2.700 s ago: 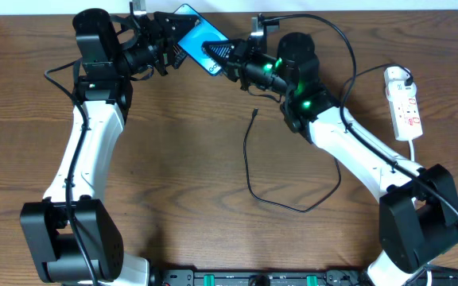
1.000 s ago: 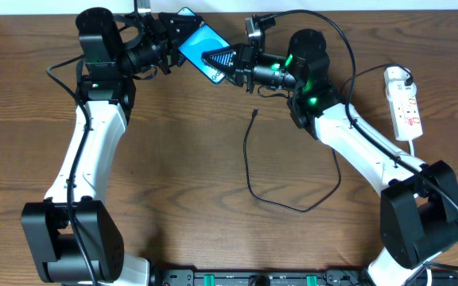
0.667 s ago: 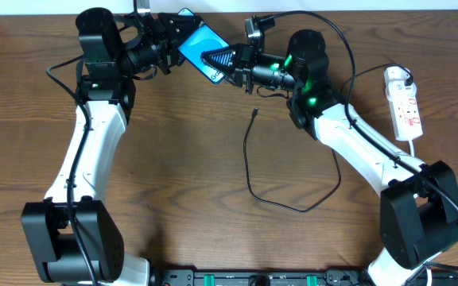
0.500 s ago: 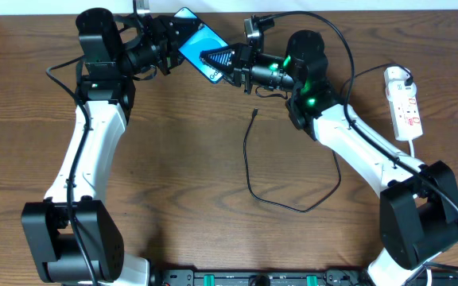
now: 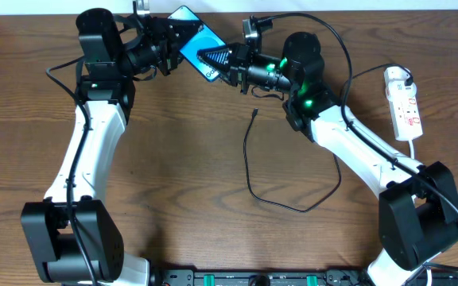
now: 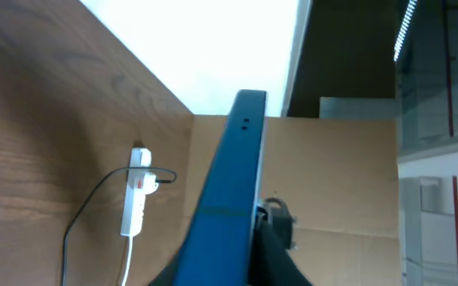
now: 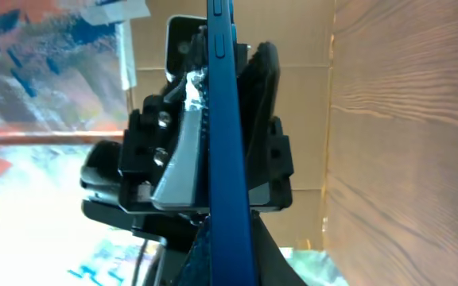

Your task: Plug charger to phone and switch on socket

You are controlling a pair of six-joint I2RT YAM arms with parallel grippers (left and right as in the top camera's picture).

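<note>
phone (image 5: 191, 33): slim glossy blue slab
left gripper (image 5: 170, 33): clenched on phone
right gripper (image 5: 211, 59): clenched on phone
charger (image 5: 246, 155): thin black loop, laid near phone

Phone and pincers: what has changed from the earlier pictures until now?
The left pincer closed on the phone, so both pincers now grip it. The phone, with the right pincer, shifted slightly toward the near edge of the table. Unchanged: the right pincer's grip, the charger lying loose on the table, and the socket at the right.
</note>
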